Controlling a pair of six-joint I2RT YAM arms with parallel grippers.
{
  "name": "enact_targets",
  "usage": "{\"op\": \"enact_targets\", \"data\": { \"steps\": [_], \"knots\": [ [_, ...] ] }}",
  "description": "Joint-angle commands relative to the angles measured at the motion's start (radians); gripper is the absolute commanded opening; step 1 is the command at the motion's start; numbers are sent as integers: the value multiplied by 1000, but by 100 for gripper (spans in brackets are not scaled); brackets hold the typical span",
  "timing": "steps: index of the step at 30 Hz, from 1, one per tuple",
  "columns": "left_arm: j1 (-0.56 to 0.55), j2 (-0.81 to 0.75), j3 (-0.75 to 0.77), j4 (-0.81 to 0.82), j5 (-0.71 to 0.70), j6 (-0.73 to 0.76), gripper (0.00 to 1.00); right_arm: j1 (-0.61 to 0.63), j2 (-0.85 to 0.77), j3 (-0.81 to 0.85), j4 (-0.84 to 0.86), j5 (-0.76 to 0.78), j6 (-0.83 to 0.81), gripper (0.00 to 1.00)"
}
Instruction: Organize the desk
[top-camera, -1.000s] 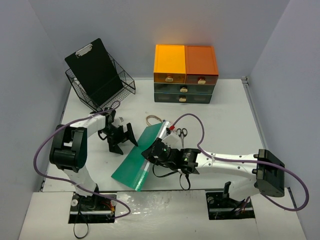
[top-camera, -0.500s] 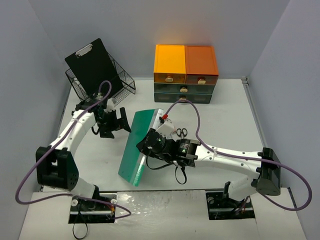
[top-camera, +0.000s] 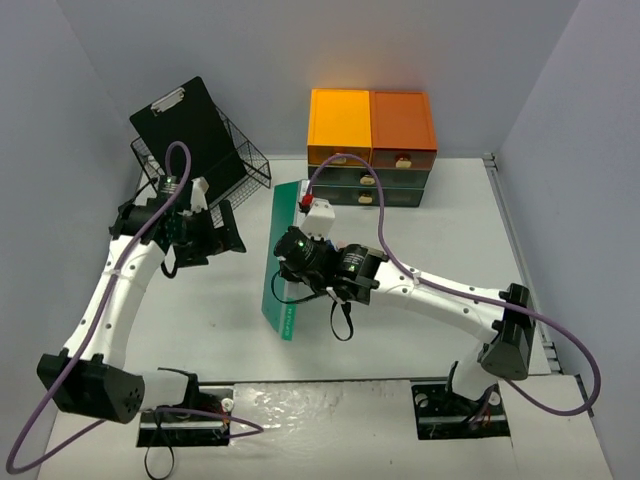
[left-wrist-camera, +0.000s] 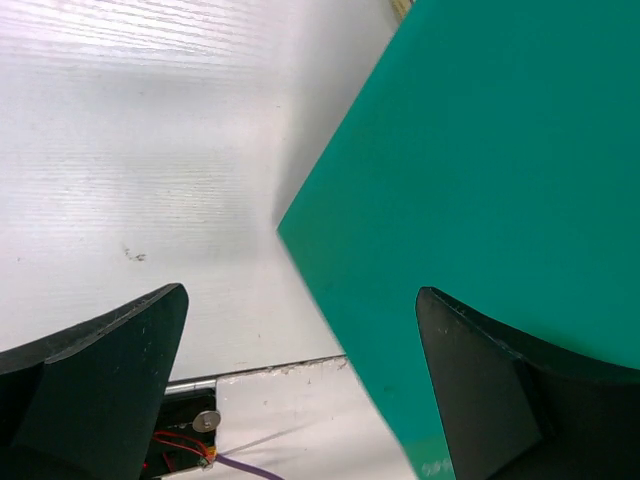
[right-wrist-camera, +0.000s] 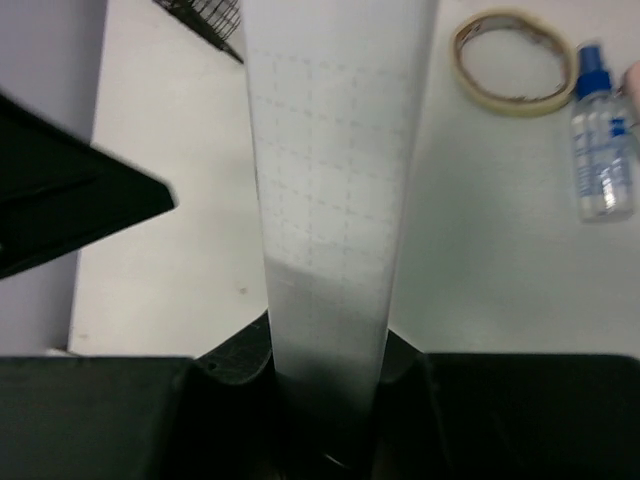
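Note:
My right gripper (top-camera: 290, 266) is shut on a flat green notebook (top-camera: 280, 250) and holds it tilted almost on edge above the middle of the white desk (top-camera: 450, 240). In the right wrist view its pale, grid-marked side (right-wrist-camera: 335, 180) rises from between the jaws of the right gripper (right-wrist-camera: 328, 350). My left gripper (top-camera: 218, 234) hangs open to the left of the notebook, apart from it. The left wrist view shows the left gripper (left-wrist-camera: 302, 292) with its dark fingers (left-wrist-camera: 110, 370) wide apart, and the green cover (left-wrist-camera: 500, 170) filling the right side above the desk (left-wrist-camera: 130, 150).
A wire basket (top-camera: 245, 165) holding a black clipboard (top-camera: 185, 130) stands at the back left. Orange and yellow drawers on dark ones (top-camera: 370, 130) sit at the back centre. A tape ring (right-wrist-camera: 512, 48) and a small spray bottle (right-wrist-camera: 600, 150) lie beyond the notebook.
The right gripper has lifted the green notebook, swung it toward the back and tipped it from a slant to almost on edge. The left arm has drawn back toward the basket, still open.

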Motion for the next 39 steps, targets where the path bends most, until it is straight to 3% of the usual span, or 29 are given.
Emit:
{"op": "enact_targets", "data": {
  "steps": [1, 8, 13, 17, 25, 35, 39],
  "knots": [
    [-12, -80, 56, -51, -77, -33, 97, -56, 15, 112, -2, 91, -200, 0],
    [-42, -190, 52, -71, -130, -72, 97, -116, 81, 285, -2, 153, -365, 0],
    [-70, -245, 65, -66, -82, -17, 97, -115, 162, 448, 0, 177, -420, 0],
    [-135, -317, 40, 11, -37, -7, 97, -114, 219, 534, 1, 193, -431, 0],
    [-181, -486, -68, 193, -108, -6, 97, -124, 295, 635, 22, 248, -427, 0],
    [-233, -480, -101, 338, -148, 125, 96, -139, 386, 805, 42, 273, -429, 0],
    [-242, -388, -56, 340, -223, 222, 96, -153, 399, 853, 41, 264, -432, 0]
  ]
}}
